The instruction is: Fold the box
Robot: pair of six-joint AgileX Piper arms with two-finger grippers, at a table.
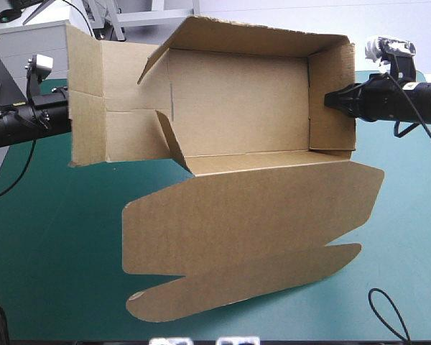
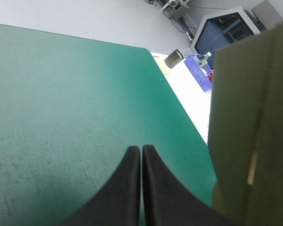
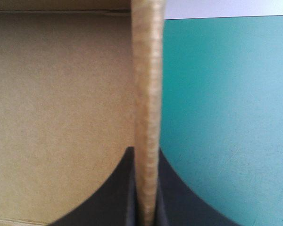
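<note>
Nearest us is the teal-green tabletop (image 1: 50,251). Over its near part lies the long rounded tuck flap (image 1: 244,284), brown board slanting down toward the left. Joined to it along a crease is the broad lid (image 1: 251,212), wide open and spread toward the near edge. I cannot tell whether its tip touches the cover.

Further in comes the box (image 1: 237,100) itself, an open tray over the middle of the tabletop. Its mouth is turned up to the overhead camera, and its near and far walls are raised.

On the right, the right hand (image 1: 332,100) reaches in from the side, clamped on the tray's right end wall (image 1: 335,136). Its wrist camera shows the wall's edge running straight up between the two black fingers, which are all but closed on it. The brown inside of the tray lies to one side and teal-green cover to the other.

Over on the left, that end is not tucked in. A flat creased panel (image 1: 100,100) sticks out sideways, and a slanted inner flap (image 1: 167,136) leans into the tray.

The left hand (image 1: 65,108) sits at that panel's outer edge. In its wrist view the fingers are pressed together into one point with no board between them, the brown panel is just beside them, and the cover stretches ahead.

Farthest off, the tray's far wall (image 1: 266,39) stands tallest.
</note>
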